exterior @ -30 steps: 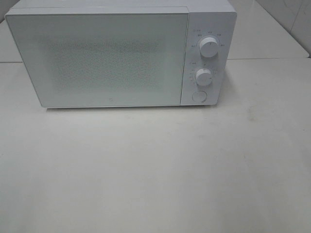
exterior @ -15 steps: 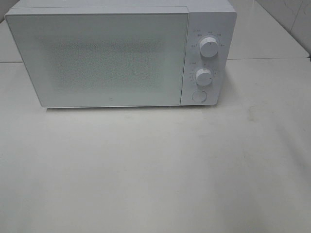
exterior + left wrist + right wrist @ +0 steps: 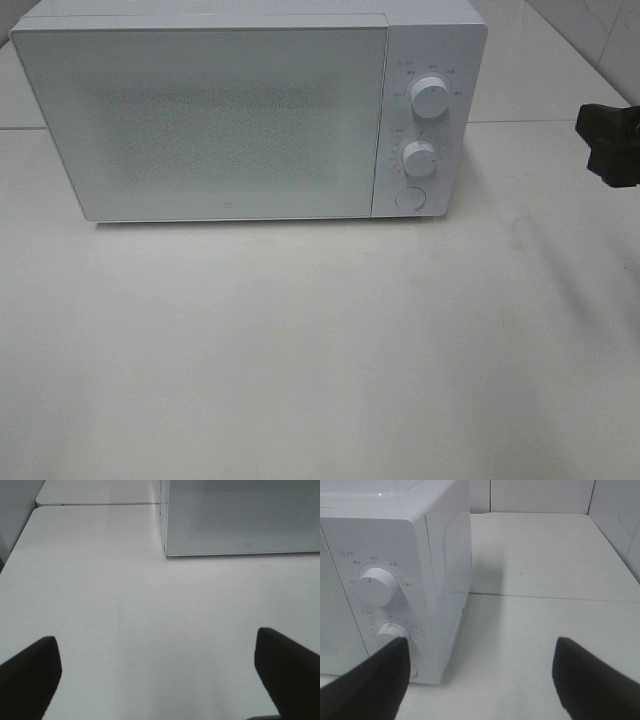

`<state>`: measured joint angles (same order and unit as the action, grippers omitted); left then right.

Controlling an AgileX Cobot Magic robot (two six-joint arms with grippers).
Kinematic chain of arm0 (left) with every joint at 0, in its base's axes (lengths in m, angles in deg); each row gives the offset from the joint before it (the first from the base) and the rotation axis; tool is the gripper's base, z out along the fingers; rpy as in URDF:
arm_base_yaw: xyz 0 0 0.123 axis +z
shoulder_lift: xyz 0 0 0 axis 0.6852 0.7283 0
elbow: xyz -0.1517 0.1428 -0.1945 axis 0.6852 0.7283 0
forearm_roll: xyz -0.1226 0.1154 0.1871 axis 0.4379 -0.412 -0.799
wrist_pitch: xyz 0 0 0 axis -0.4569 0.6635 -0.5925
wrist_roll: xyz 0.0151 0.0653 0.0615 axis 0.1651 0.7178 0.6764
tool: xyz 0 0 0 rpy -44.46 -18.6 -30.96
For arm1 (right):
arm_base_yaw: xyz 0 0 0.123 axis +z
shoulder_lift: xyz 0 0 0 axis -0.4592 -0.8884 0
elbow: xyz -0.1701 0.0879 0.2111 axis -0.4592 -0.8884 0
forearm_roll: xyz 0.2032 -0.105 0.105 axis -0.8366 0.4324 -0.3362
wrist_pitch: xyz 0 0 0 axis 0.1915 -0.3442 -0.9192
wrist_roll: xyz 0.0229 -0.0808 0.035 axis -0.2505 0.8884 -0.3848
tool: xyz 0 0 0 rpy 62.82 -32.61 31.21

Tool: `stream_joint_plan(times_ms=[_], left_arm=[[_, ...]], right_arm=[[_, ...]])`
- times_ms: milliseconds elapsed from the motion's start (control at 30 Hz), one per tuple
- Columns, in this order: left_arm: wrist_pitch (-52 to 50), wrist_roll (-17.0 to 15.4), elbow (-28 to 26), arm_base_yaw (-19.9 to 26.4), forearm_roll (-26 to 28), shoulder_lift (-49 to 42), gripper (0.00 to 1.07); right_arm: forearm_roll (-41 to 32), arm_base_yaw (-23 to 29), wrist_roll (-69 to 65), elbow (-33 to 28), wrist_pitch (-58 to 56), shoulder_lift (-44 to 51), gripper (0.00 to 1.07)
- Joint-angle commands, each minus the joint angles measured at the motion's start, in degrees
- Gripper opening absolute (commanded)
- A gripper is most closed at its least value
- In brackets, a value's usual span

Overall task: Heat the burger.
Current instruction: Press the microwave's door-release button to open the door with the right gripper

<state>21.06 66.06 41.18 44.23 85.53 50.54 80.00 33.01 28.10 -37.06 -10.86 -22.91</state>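
Observation:
The burger is out of view. A white microwave (image 3: 230, 120) stands at the back of the table with its door shut; its two knobs (image 3: 430, 97) and round button (image 3: 409, 198) sit on the right-hand panel. My right gripper (image 3: 596, 143) pokes in at the right edge, level with the panel and well apart from it. In the right wrist view it (image 3: 480, 680) is open and empty, facing the microwave's control corner (image 3: 420, 555). My left gripper (image 3: 157, 675) is open and empty over bare table, short of the microwave door (image 3: 240, 520).
The white table (image 3: 320, 340) stretches in front of the microwave. A seam between tabletops (image 3: 545, 597) runs to the right of it. Tiled wall (image 3: 600, 30) rises at the back right.
My right gripper has come into the high view at the right edge; before, no arm showed there. The microwave has not moved.

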Motion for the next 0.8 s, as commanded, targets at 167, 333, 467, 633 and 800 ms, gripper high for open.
stream_joint_plan(times_ms=[167, 333, 467, 633, 800], left_arm=[[0.23, -0.17, 0.06, 0.17, -0.11, -0.80, 0.99], [0.23, -0.17, 0.06, 0.17, -0.11, -0.80, 0.99], [0.23, -0.17, 0.06, 0.17, -0.11, -0.80, 0.99], [0.23, -0.17, 0.06, 0.17, -0.11, -0.80, 0.99], [0.23, -0.17, 0.06, 0.17, -0.11, -0.80, 0.99]], right_arm=[[-6.65, 2.06, 8.02, -3.15, 17.76, -9.74, 0.76], [-15.13, 7.68, 14.04, -3.84, 24.92, -17.07, 0.76], [-21.89, 14.27, 15.01, -3.72, 31.00, -22.86, 0.76], [-28.02, 20.17, 15.01, -3.67, 34.84, -27.10, 0.76], [-35.29, 26.93, 15.81, -1.89, 35.58, -30.02, 0.76]])
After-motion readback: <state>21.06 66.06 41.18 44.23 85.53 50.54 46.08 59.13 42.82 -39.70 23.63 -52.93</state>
